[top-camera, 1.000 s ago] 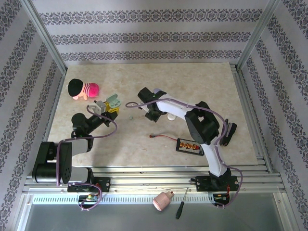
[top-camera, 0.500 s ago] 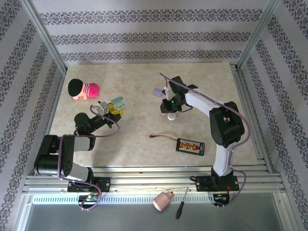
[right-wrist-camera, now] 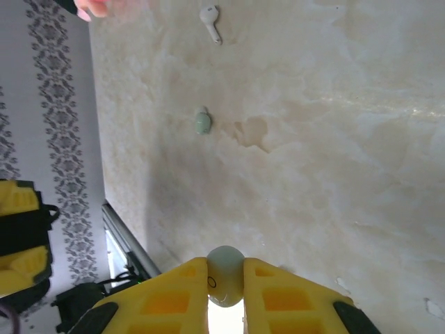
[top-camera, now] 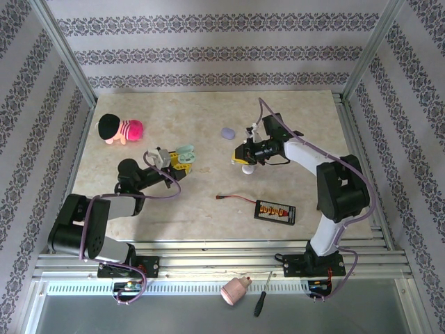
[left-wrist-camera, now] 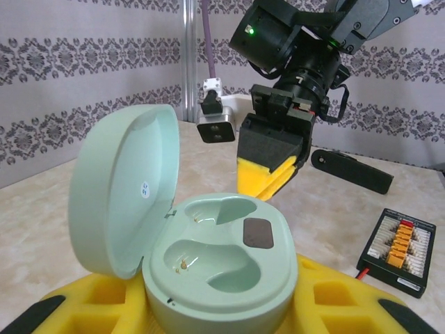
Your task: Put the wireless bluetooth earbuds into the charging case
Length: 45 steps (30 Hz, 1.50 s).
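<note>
My left gripper is shut on the base of a pale green charging case, gripped between its yellow fingers. The case's lid stands open to the left and both wells are empty. My right gripper is shut on a pale green earbud, pinched at its yellow fingertips. In the left wrist view that right gripper hovers just beyond the open case. A second pale green earbud and a white earbud lie on the table.
A lavender case and a white case lie near my right gripper. A black battery pack with a red lead sits front right. A pink striped plush lies back left. A pink plastic bottle and screwdriver rest off the front edge.
My right arm has risen near the table's centre, gripper still shut. My left gripper has carried the open green case to the right, towards it.
</note>
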{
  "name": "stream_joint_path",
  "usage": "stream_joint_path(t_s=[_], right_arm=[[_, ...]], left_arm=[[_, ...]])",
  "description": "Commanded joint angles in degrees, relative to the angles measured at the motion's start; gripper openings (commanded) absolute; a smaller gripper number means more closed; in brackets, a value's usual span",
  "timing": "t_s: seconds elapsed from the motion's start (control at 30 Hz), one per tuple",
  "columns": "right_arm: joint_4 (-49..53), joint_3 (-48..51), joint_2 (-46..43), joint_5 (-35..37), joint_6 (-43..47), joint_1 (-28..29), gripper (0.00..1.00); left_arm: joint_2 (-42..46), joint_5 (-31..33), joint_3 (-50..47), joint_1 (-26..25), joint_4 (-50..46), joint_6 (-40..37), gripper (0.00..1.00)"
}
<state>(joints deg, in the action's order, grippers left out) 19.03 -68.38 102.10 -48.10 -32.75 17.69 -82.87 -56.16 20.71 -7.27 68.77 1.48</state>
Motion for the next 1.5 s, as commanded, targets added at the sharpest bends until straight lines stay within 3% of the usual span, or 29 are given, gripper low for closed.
stream_joint_path(t_s=[0.0,0.2,0.5,0.87,1.47], right_arm=[[-3.3,0.9,-3.2,-3.4,-2.1,0.2,0.14],[-3.1,0.2,-7.3,-7.3,8.5,3.1,0.13],[-1.7,-5.7,-8.9,-9.0,16.4,10.9,0.15],[-2.3,-10.7,-6.7,-7.1,17.8,14.3,0.15],[-2.9,-9.9,-2.5,-6.1,18.3,15.2,0.15]], left_arm=[[-2.1,-1.6,2.0,-1.7,1.2,-0.4,0.36],[-5.3,-3.6,3.3,-3.0,5.6,2.8,0.36],[-3.5,-6.8,4.2,-3.0,0.2,0.5,0.36],[-1.7,-8.4,4.1,-3.1,-2.5,-1.2,0.35],[-4.5,-8.3,3.9,-3.6,6.9,4.9,0.35]])
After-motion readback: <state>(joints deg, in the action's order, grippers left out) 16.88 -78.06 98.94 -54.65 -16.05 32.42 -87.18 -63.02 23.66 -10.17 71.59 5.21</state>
